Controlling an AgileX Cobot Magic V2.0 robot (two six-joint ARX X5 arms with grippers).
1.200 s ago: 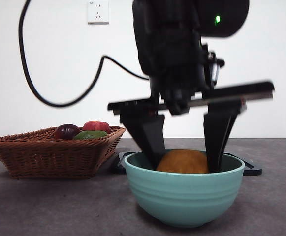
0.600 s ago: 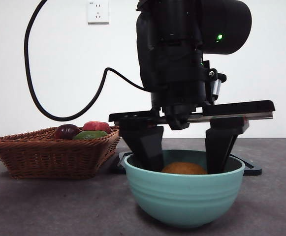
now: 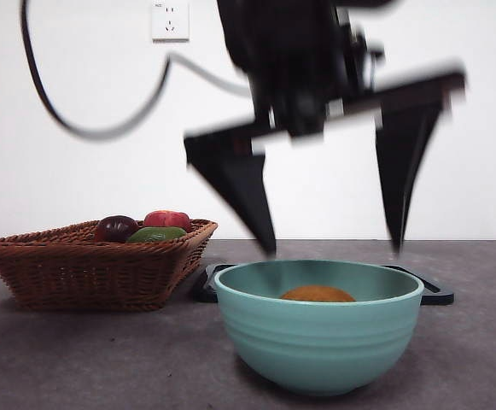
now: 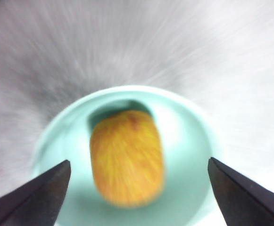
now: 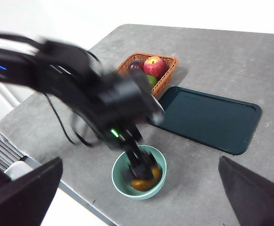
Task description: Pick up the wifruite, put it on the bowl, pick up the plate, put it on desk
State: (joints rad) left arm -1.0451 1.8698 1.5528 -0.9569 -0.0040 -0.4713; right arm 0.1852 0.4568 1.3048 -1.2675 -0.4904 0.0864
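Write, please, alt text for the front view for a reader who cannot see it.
The left gripper, jaws open and empty, hangs blurred above the mint-teal bowl, where the wifruite lies. A wicker basket of fruit stands beside it and a dark tray behind.

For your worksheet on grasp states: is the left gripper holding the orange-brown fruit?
No: the left gripper hangs open above the bowl, the wifruite lying inside.

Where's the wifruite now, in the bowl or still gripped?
In the bowl. The wifruite lies inside it, free between the open left gripper.

plain white wall [image 3: 77, 188] behind table, white power socket [image 3: 170, 20] high on it; even, bright light.
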